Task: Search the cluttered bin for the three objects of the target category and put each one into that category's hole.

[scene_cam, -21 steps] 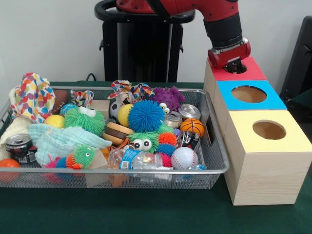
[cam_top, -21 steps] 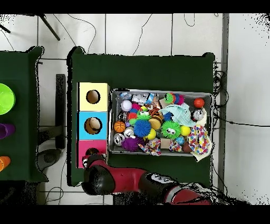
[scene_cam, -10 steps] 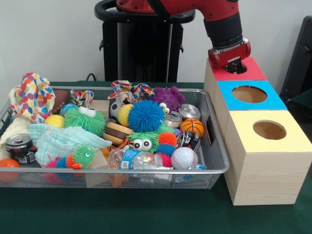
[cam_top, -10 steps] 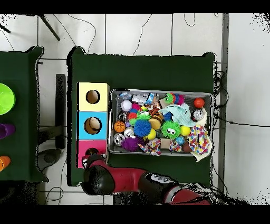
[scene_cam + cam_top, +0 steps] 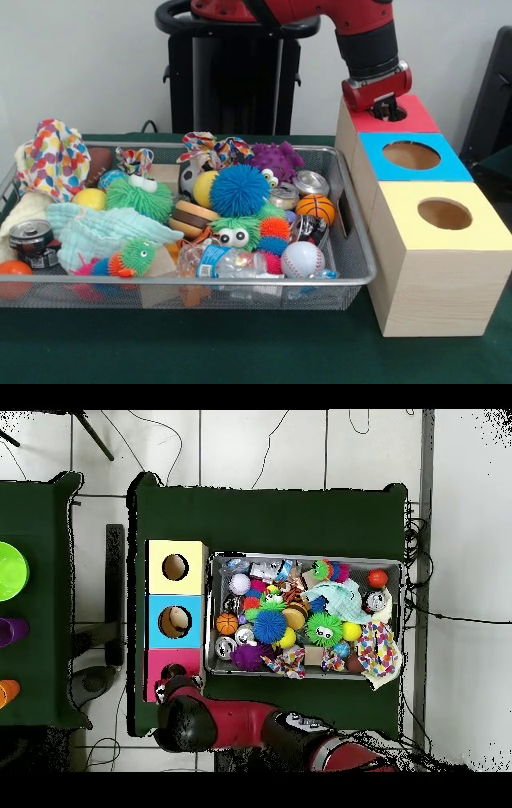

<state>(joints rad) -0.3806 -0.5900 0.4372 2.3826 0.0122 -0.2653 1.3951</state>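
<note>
Green worktop [image 5: 240, 352]: cloth-covered, nearest the front camera; it carries a wire bin [image 5: 352, 240] and a row of three wooden boxes just beside the bin.
Bin, near edge: a crushed water bottle [image 5: 220, 260], a baseball [image 5: 302, 259] and a drink can [image 5: 30, 238] lie against the front wall.
Bin, middle: a small basketball [image 5: 315, 208], a blue spiky ball [image 5: 239, 190], a green fuzzy toy [image 5: 139, 197] and a pale cloth [image 5: 96, 228] are heaped and touching.
Bin, far side: a purple spiky toy [image 5: 276, 160] and knotted patterned rags [image 5: 216, 148].
Boxes: yellow box [image 5: 472, 232] nearest, blue box [image 5: 448, 164] next, red box [image 5: 420, 118] farthest, each with one round hole.
Pincer [image 5: 386, 108]: poised right over the red box's hole, tips at or just inside it; I cannot tell how far it is spread or whether it carries anything, since the wrist hides it.
Target things: the category is not evident; those left to find would be in the heap, well apart from the pincer.
Risk: my judgement is that a piece released off-centre could catch the hole's rim and stay on the lid, and later picks from so tight a heap could drag neighbours along.
Front view only: shows the pincer's height against the red lid and how the toys stack.
Overhead view only: looks down the holes; the blue box's hole [image 5: 176, 622] shows something pale inside, and the arm [image 5: 200, 719] covers part of the red box.
</note>
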